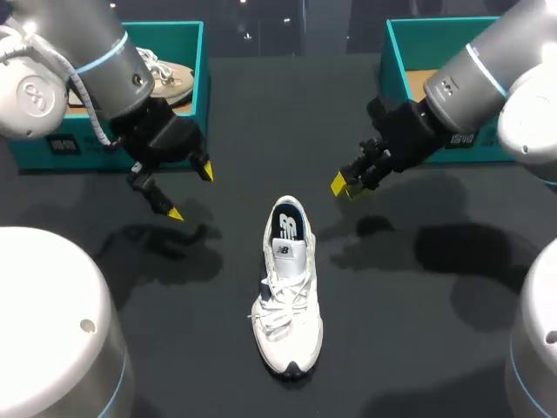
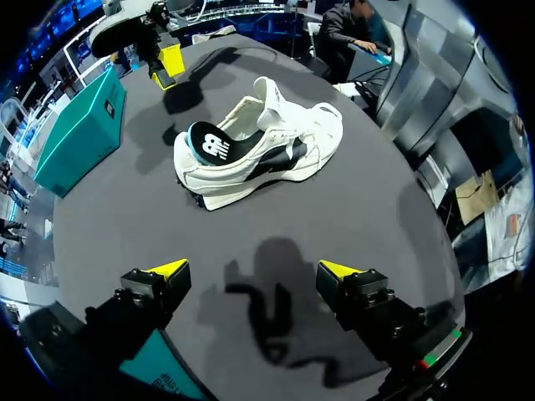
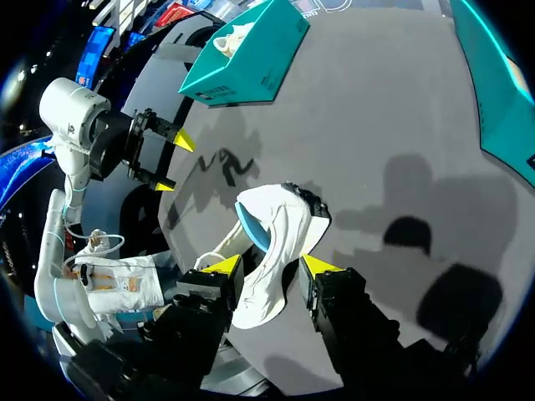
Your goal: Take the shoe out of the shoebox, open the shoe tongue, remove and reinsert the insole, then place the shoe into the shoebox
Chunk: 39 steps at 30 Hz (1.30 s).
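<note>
**Shoe out on the table, both grippers empty: insole work is next**

The shoe (image 1: 287, 287) stands upright on the table (image 1: 261, 131), out of either box, so I judge the take-out step done and the tongue-and-insole step in hand. From how things lie I cannot tell whether the insole has been out yet.

My left gripper (image 1: 191, 192) hangs wide open with nothing in it; the shoe is ahead of it and well apart, heel end nearer. My right gripper (image 1: 345, 185) is partly closed and still closing, but empty. It hovers near the heel without touching, and the shoe shows beyond the gap between its fingers.

The next move, as I read it, needs one gripper to come down into the opening and pinch the insole's edge at the heel.

The shoe is white with a dark side mark and loose white laces. Its tongue (image 1: 287, 252) stands up, leaving the mouth open, and the dark insole's heel end sticks up out of it. It looks soft and light, likely to slide if pushed.

One teal box (image 1: 196, 70) behind my left gripper holds another shoe; the other box (image 1: 396, 52) sits behind my right.
</note>
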Available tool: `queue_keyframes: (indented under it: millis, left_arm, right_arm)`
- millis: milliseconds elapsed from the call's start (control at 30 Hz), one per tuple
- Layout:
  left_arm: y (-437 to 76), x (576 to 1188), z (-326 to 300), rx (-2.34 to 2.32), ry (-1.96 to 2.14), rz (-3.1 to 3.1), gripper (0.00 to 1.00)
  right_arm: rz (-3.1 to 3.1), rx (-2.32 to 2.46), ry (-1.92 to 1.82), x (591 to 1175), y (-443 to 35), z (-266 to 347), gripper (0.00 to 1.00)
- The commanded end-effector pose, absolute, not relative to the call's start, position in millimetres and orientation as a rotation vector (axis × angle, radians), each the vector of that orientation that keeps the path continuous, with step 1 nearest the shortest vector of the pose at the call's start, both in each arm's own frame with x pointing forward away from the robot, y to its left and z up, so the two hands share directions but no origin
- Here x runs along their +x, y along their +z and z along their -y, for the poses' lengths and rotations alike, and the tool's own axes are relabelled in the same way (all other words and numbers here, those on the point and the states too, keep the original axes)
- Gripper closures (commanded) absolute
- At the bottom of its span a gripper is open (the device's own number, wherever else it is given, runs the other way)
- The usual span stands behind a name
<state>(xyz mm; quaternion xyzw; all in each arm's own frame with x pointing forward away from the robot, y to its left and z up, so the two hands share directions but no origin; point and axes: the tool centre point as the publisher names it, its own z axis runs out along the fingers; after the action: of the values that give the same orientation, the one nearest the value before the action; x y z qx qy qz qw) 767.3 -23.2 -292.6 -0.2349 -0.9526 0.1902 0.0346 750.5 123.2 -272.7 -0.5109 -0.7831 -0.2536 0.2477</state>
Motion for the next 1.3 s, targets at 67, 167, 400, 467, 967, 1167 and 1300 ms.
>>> queue_keyframes:
  millis: [67,167,400,467,967,1167,1300]
  left_arm:
    - [-281,779,3,-0.797,0.568,2.866,0.0]
    - [-276,785,-12,-0.85,0.521,2.838,0.0]
    - [-266,794,-31,-0.91,0.447,2.827,0.0]
    - [-266,794,-31,-0.91,0.447,2.827,0.0]
    - [-255,819,-58,-1.148,0.378,2.759,0.0]
    - [-249,838,-76,-1.28,0.329,2.696,0.0]
    - [-238,848,-85,-1.342,0.353,2.673,0.0]
  right_arm:
    - [2.245,-1.414,-0.234,750,-261,-133,1.0]
    - [2.274,-1.482,-0.201,742,-254,-138,1.0]
    - [2.292,-1.666,-0.179,717,-236,-152,1.0]
    - [2.292,-1.666,-0.179,717,-236,-152,1.0]
    - [2.282,-1.784,-0.191,706,-245,-189,1.0]
    - [2.251,-1.923,-0.174,695,-261,-214,1.0]
    - [2.25,-1.989,-0.111,694,-269,-219,1.0]
